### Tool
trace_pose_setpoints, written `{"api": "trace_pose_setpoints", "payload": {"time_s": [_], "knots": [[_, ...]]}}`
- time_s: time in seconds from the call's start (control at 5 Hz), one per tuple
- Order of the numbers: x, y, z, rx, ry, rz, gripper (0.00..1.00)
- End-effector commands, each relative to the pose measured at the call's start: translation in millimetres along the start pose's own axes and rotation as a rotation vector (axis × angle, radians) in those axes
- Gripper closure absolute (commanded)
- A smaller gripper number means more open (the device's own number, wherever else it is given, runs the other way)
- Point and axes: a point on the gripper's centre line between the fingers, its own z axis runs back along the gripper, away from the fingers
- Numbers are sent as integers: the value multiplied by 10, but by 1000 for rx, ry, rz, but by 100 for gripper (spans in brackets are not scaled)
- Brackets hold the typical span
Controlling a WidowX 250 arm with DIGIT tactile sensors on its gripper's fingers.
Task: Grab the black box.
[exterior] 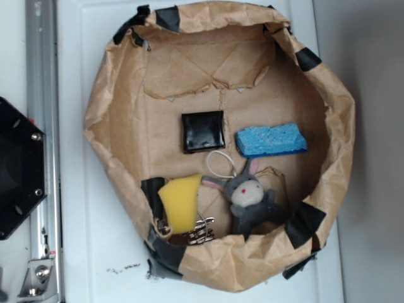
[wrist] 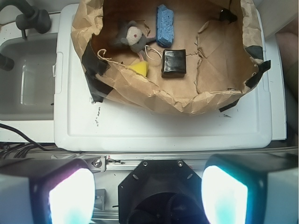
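The black box (exterior: 203, 131) is a small glossy square lying flat on the floor of a brown paper basket (exterior: 113, 107), near its middle. In the wrist view the black box (wrist: 173, 62) shows far ahead, inside the same paper basket (wrist: 187, 100). My gripper (wrist: 147, 196) is open, its two glowing fingers wide apart with nothing between them. It hangs back over the black robot base (wrist: 159, 191), well short of the basket. The gripper does not show in the exterior view.
Beside the box lie a blue sponge (exterior: 271, 140), a grey stuffed bunny (exterior: 249, 199) with a white loop of cord, a yellow wedge (exterior: 180, 202) and metal clips (exterior: 201, 232). Black tape patches dot the rim. A sink (wrist: 28, 79) sits left of the white tabletop (wrist: 159, 128).
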Motion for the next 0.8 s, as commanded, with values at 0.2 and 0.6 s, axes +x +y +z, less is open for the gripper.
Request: {"api": "trace_pose_setpoints", "payload": {"time_s": [0.2,0.6], "knots": [[460,-41,-128,44,-35,97,0],[1173,109,-352,17,-89,21,0]]}}
